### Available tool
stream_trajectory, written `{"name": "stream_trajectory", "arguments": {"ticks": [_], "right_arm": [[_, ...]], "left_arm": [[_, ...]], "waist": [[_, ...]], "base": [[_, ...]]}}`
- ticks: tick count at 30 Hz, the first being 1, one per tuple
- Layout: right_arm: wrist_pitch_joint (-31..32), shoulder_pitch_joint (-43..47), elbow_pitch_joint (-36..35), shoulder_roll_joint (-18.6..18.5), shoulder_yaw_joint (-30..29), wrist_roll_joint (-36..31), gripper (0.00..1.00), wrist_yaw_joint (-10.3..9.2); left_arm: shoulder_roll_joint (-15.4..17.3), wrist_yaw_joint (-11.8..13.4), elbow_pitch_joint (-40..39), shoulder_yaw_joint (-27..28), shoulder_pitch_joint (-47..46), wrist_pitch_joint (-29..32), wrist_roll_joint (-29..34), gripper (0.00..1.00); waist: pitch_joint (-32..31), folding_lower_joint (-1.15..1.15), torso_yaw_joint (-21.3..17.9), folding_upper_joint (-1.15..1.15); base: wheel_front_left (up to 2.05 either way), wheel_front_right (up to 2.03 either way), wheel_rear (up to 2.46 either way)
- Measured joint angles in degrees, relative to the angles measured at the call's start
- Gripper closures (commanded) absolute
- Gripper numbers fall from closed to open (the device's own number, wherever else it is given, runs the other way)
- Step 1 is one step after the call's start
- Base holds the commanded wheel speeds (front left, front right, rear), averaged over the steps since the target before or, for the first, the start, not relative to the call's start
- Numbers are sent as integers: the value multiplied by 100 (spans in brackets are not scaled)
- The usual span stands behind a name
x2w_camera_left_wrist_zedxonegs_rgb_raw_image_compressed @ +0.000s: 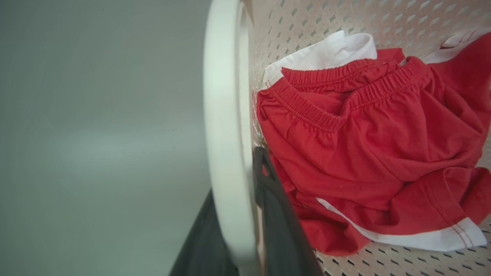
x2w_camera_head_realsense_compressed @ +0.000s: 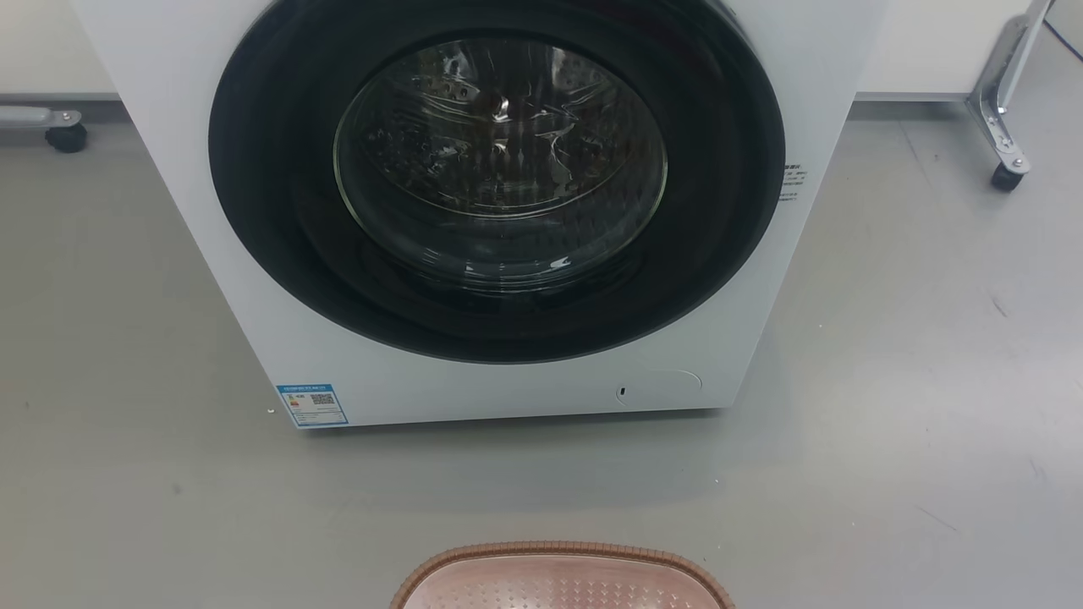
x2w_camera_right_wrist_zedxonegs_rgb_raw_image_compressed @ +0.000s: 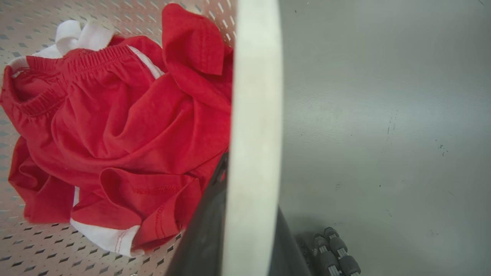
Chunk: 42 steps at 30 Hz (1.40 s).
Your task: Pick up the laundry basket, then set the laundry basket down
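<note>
My left gripper (x2w_camera_left_wrist_zedxonegs_rgb_raw_image_compressed: 238,180) is clamped on the left white handle (x2w_camera_left_wrist_zedxonegs_rgb_raw_image_compressed: 224,115) of the laundry basket (x2w_camera_left_wrist_zedxonegs_rgb_raw_image_compressed: 345,15), one dark finger inside the perforated wall, the other outside over the grey floor (x2w_camera_left_wrist_zedxonegs_rgb_raw_image_compressed: 96,134). My right gripper (x2w_camera_right_wrist_zedxonegs_rgb_raw_image_compressed: 253,184) grips the right white handle (x2w_camera_right_wrist_zedxonegs_rgb_raw_image_compressed: 257,115) the same way, one finger on the clothes side and one on the floor side. Both pairs of jaws stand narrow, pressed against their handles.

Inside the basket, just past my fingers, lie crumpled red shorts (x2w_camera_left_wrist_zedxonegs_rgb_raw_image_compressed: 364,145) with an elastic waistband and white trim, and a white garment (x2w_camera_left_wrist_zedxonegs_rgb_raw_image_compressed: 330,50) is tucked behind them against the basket wall. Beyond my right handle, low on the floor, sit some small dark ribbed rollers (x2w_camera_right_wrist_zedxonegs_rgb_raw_image_compressed: 333,253).

From my head camera, the basket's brown woven-look rim (x2w_camera_head_realsense_compressed: 563,554) shows at the bottom centre, right before me. I cannot tell whether the basket rests on the floor. Ahead, apart from it, stands a white front-loading washing machine (x2w_camera_head_realsense_compressed: 804,279) with its round dark door (x2w_camera_head_realsense_compressed: 499,169) shut and a blue label (x2w_camera_head_realsense_compressed: 311,406) at its lower corner
</note>
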Motion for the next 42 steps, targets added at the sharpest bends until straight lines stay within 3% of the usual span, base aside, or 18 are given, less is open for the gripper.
{"name": "stream_trajectory", "arguments": {"ticks": [27, 42], "right_arm": [[-92, -96, -29, -10, 201, 254, 100, 0], [-156, -1124, 1, -54, 156, 297, 100, -1]], "left_arm": [[1, 9, 70, -119, -140, -29, -112, 100], [24, 55, 67, -51, -1122, -100, -112, 100]], "waist": [[191, 0, 5, 0], [945, 1, 10, 0]], "base": [[0, 0, 0], [0, 0, 0]]}}
